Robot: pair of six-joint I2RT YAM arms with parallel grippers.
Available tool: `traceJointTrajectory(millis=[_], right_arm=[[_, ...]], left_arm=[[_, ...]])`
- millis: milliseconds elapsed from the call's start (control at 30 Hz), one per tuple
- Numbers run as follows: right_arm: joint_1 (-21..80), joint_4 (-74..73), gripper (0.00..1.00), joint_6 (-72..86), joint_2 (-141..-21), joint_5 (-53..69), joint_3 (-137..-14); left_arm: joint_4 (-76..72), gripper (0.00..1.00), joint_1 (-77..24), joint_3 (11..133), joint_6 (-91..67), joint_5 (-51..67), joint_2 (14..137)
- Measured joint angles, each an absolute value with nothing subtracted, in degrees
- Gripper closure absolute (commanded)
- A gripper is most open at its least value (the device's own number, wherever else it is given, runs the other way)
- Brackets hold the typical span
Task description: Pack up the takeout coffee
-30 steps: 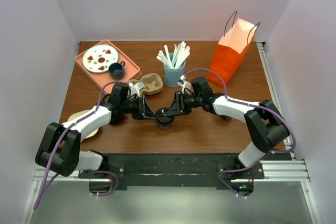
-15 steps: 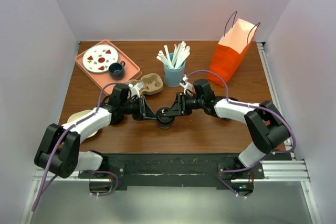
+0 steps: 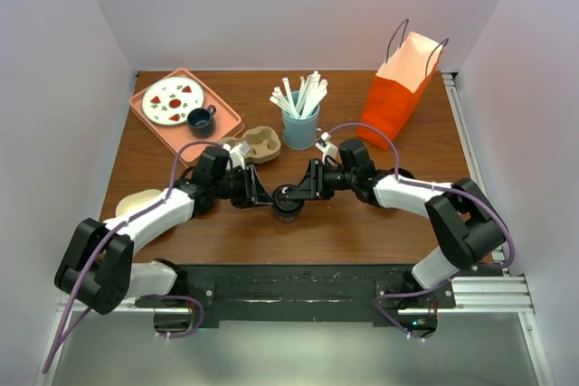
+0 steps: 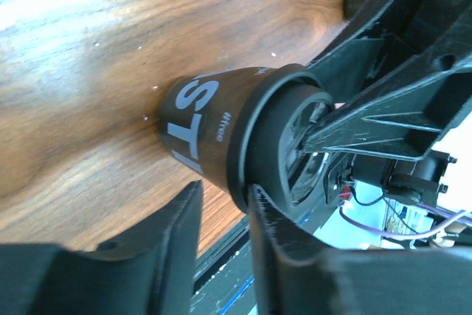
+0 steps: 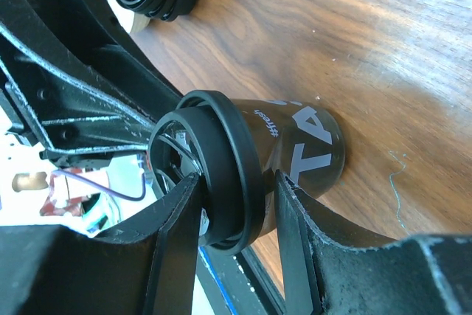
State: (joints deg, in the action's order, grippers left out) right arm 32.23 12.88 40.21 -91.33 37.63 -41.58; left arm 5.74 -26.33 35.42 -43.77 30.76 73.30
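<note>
Coffee cup [image 3: 287, 198], black with its lid on, stands upright mid-table [image 3: 362, 223] between both arms. Right gripper [image 5: 236, 197] jaws clamped on the lid rim from either side. Left gripper [image 4: 225, 204] jaws apart, the lid rim between them, one fingertip at the lid edge.

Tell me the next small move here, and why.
Probably ease the left gripper open and close it again on the coffee cup's lid: the right gripper clasps the cup under the rim, and the cup carrier lies just behind.
</note>
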Motion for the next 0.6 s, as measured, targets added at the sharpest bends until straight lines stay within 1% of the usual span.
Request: traceJointTrajectory(millis=[100,200,333,500,567,600], right_arm=[[32.2,12.6,0.75,40.8,-90.4,36.8,-41.5],[32.4,12.5,0.75,41.8,-89.7,35.9,-41.1],[33.0,12.8,0.75,43.2,-88.8,34.3,-40.5],[33.8,13.1,0.75,45.3,-88.0,32.5,-39.9],[34.1,13.1,0.75,46.0,-87.9,32.1,-39.9],[34.2,13.1,0.75,46.2,-87.9,32.0,-39.8]], left_arm=[[7.0,0.49,-26.4,35.4,-44.5,29.6,72.9],[7.9,0.47,-26.5,35.1,-44.9,28.2,71.9],[7.5,0.47,-27.2,33.2,-46.8,27.8,69.8],[3.3,0.46,-28.9,30.0,-49.9,31.0,67.0],[1.7,0.48,-29.3,29.5,-50.6,31.9,66.0],[1.0,0.50,-29.3,29.3,-51.0,32.2,65.7]])
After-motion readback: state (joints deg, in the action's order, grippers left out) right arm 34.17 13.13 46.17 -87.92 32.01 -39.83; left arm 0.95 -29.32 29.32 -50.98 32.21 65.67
